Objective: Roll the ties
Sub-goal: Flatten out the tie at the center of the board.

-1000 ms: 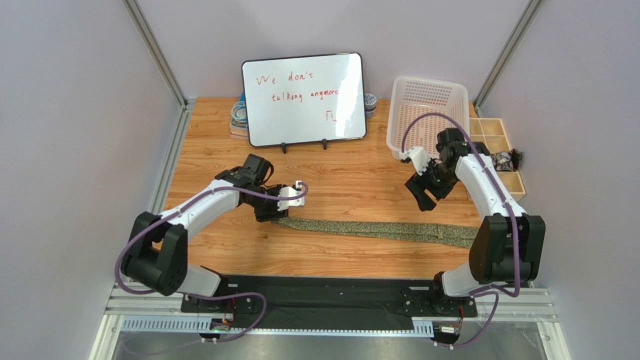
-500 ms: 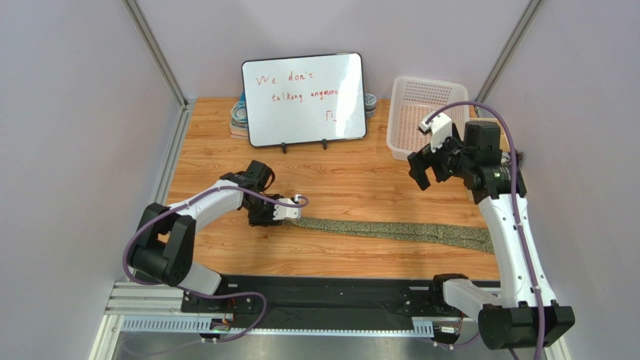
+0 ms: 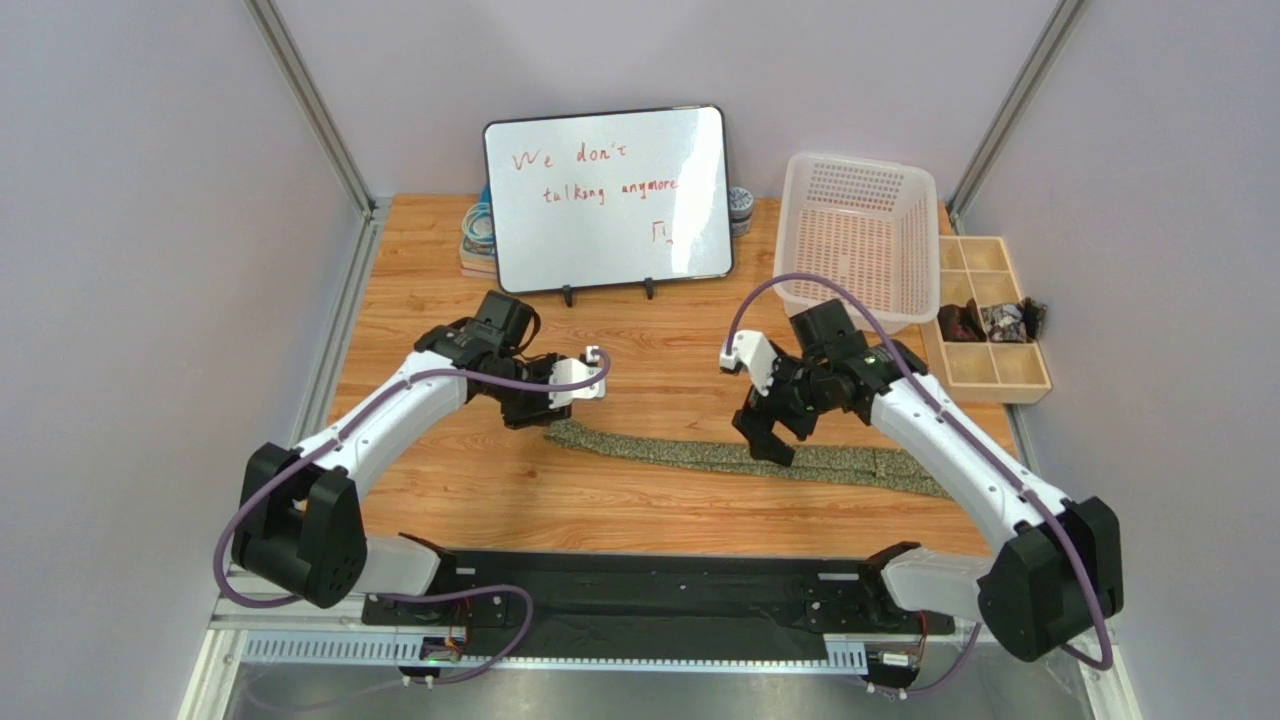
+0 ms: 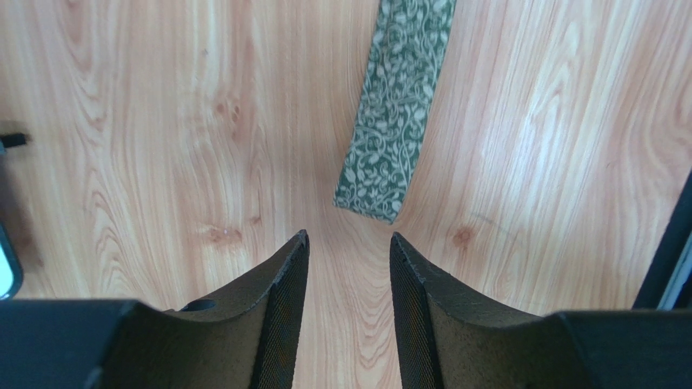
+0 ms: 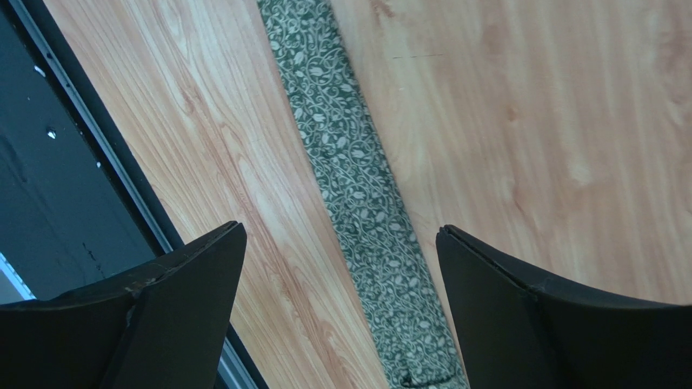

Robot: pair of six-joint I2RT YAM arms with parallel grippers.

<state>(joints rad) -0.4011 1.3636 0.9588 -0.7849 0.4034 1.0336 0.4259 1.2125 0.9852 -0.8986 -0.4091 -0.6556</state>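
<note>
While the green tie (image 3: 706, 449) lies flat on the worktop (image 3: 676, 360), the left gripper (image 4: 348, 237) hangs narrowly parted, the right gripper (image 5: 341, 231) wide, both empty.

Top view: the whiteboard (image 3: 607, 197) conceals most of a bluish stack (image 3: 476, 236) behind its left edge and all but a sliver of a round object (image 3: 741, 206) behind its right edge; neither can be identified. The dark items (image 3: 992, 318) in the compartment tray (image 3: 1022, 368) are too small to name. The green patterned tie (image 3: 661, 446) is hidden where it passes beneath the right gripper (image 3: 763, 444), and its right end is partly covered by the right arm (image 3: 962, 450). Left wrist view: the tie runs off the top edge, the left gripper (image 4: 349, 243) has its fingers (image 4: 276, 324) cut by the bottom edge, and a black part (image 4: 10, 139) at the left edge is unidentifiable. Right wrist view: the tie is cut by the top edge; whether it ends at the bottom edge cannot be told.
</note>
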